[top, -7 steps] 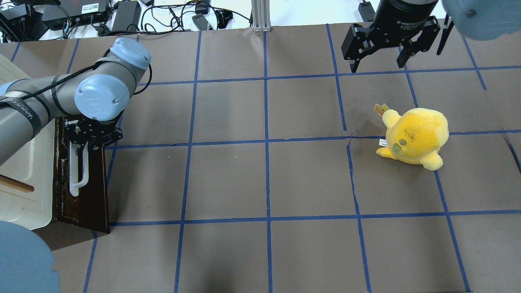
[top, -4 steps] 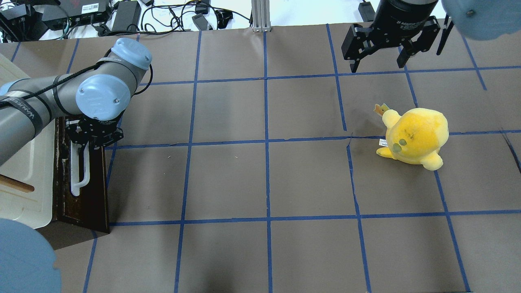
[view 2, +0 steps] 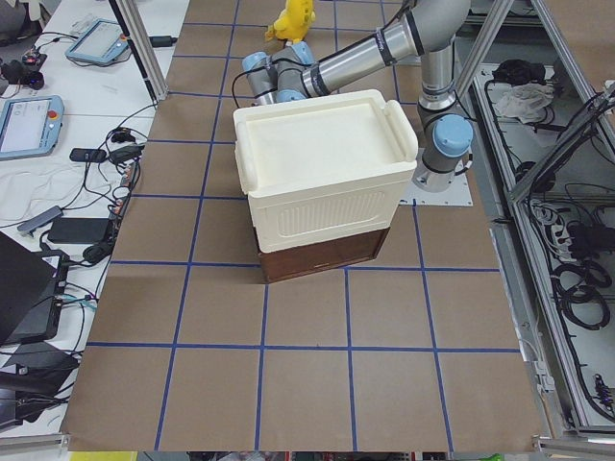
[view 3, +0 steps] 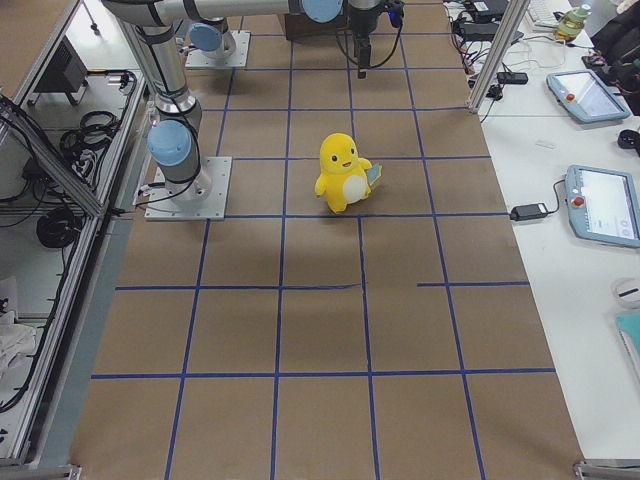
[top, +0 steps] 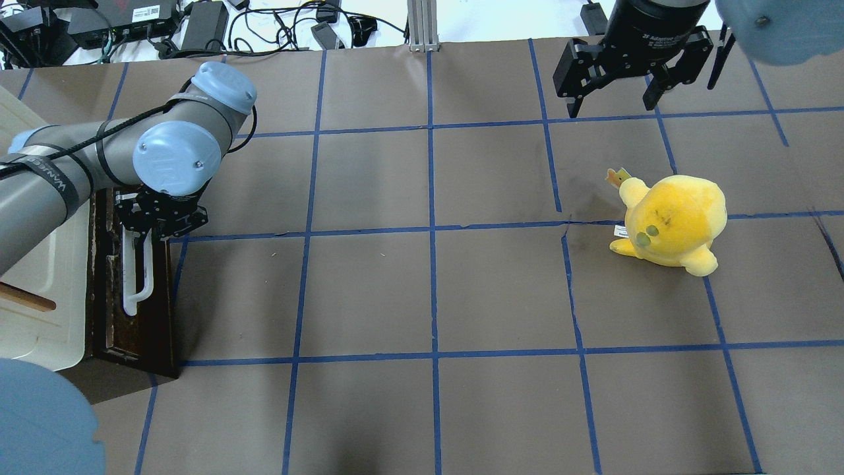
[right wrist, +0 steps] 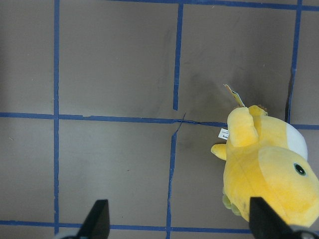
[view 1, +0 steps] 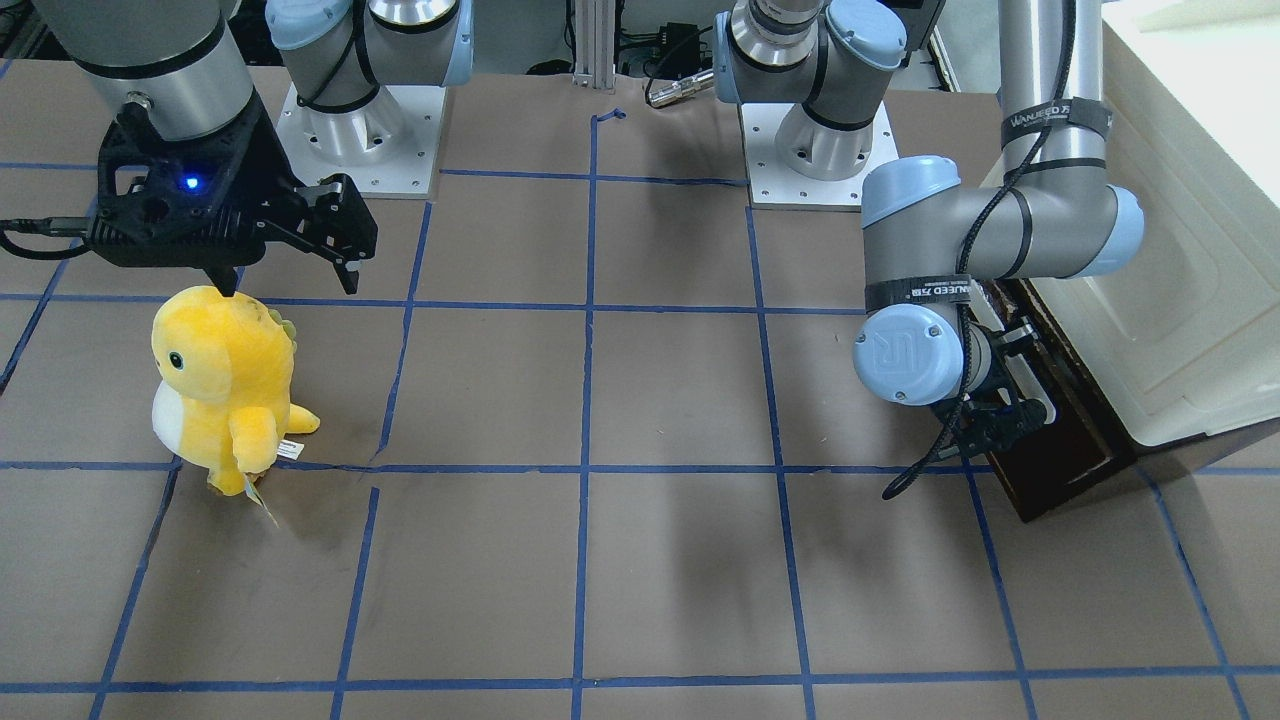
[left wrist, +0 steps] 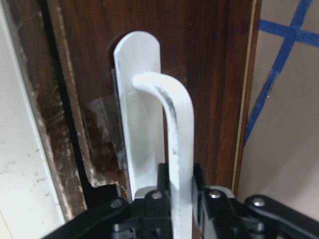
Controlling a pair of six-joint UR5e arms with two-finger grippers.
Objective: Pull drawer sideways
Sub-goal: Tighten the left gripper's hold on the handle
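Seeing a yellow plush [top: 672,221] standing upright on the right half of the table [top: 428,297], over a line of the blue tape [top: 369,231] gridding the brown top, with a paper tag [top: 618,176] sticking out and a tear [top: 566,234] in the covering just beside it. Seeing a cream cabinet [view 2: 322,168] sitting at the left end. Seeing black cables [top: 283,23] and power bricks [top: 206,23] lying past the far edge, and two tablets [view 3: 603,205] lying on a white bench [view 3: 560,150] alongside.

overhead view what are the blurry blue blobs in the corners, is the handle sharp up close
Overhead view: likely the robot's own arm joints near the lens, out of focus. Left wrist view: handle sharp, scuffs show; left gripper shut on it, slightly softer.
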